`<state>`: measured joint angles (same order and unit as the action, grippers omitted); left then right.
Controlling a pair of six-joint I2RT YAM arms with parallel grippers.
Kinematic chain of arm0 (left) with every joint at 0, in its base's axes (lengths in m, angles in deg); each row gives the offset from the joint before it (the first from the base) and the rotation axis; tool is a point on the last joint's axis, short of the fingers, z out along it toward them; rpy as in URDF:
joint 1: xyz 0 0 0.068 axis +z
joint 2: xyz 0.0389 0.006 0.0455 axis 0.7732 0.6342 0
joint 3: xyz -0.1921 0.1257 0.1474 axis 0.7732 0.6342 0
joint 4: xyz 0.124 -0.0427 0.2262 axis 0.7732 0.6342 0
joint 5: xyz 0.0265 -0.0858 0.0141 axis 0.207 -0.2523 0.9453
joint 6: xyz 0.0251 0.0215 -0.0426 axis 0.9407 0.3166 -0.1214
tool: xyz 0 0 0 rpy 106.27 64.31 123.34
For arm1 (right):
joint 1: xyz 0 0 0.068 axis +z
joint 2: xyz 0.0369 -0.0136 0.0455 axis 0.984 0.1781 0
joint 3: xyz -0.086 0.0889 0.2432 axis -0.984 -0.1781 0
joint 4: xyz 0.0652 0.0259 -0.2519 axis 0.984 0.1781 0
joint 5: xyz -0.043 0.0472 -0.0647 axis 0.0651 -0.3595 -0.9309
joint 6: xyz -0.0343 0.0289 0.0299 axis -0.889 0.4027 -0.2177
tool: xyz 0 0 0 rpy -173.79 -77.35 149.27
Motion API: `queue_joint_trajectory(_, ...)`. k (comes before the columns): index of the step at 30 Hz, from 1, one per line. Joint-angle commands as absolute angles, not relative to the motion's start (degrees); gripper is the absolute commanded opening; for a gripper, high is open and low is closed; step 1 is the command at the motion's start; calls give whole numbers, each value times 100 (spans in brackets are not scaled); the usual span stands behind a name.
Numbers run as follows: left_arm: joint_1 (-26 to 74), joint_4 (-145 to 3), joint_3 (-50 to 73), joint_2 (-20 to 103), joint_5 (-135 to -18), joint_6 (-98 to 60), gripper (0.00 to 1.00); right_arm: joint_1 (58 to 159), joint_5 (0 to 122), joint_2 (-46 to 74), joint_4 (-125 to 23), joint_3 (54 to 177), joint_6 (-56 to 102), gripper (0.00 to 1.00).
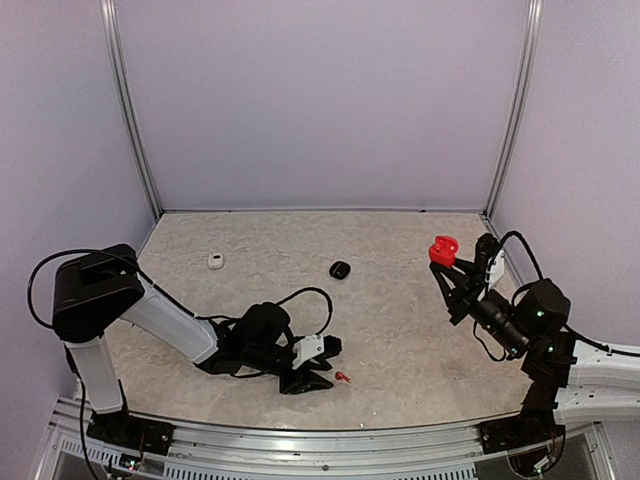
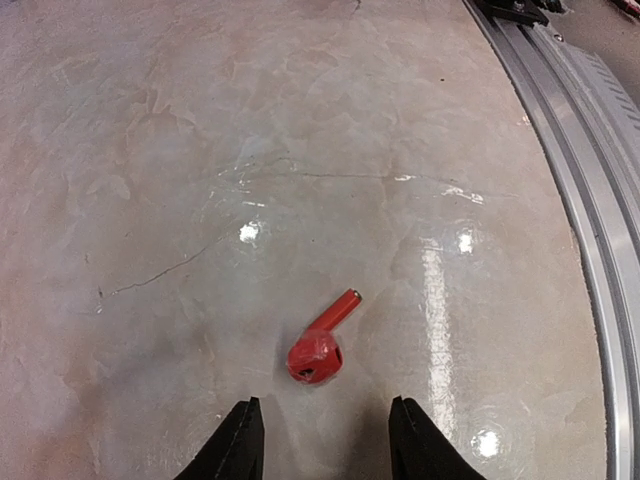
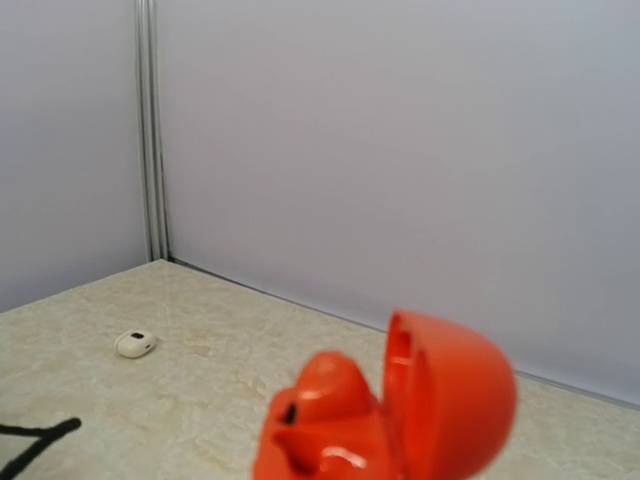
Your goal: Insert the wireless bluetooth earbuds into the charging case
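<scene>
Pale lilac walls are enclosing a mottled beige table [image 1: 400, 330], and the work is happening along its near edge and right side. The left gripper [image 2: 325, 415] is sitting low over the surface close to the near edge, its jaws parted to a moderate gap and holding nothing. The red earbud [image 2: 318, 350] is lying on its side just ahead of the fingertips, bulb toward the gripper and stem pointing away to the right.

At the right side, the right gripper [image 1: 447, 256] is clamping the red charging case [image 3: 400, 410] and holding it aloft with the lid hinged open. A white case [image 1: 216, 261] and a black case [image 1: 340, 269] are resting well apart toward the far edge.

The step in hand looks like picking up the earbud. Doing it well probably means advancing until the bulb is sitting squarely between the fingers, closing on the bulb and not the thin stem, and squeezing gently so the small piece is not squirting sideways across the glossy top.
</scene>
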<state>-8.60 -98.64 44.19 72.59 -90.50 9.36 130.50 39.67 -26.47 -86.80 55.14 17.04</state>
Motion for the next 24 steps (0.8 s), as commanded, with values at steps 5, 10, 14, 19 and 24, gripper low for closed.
queue_joint_trajectory(5, -753, -10120, 4123, 7737, -9460, 1204, 44, 12993, 4020, -2611, -8685, 5537, 1672, 0)
queue_joint_trajectory(10, -654, -10250, 4062, 7953, -9635, 1206, 42, 12993, 3985, -2665, -8634, 5537, 1668, 0)
queue_joint_trajectory(14, -631, -10242, 4047, 8032, -9700, 1232, 39, 12992, 3972, -2675, -8612, 5545, 1672, 0)
queue_joint_trajectory(19, -631, -10276, 4025, 8146, -9747, 1259, 36, 12992, 3963, -2685, -8586, 5545, 1672, 0)
queue_joint_trajectory(24, -631, -10183, 3944, 8230, -9750, 1320, 34, 12985, 3963, -2689, -8572, 5561, 1667, 0)
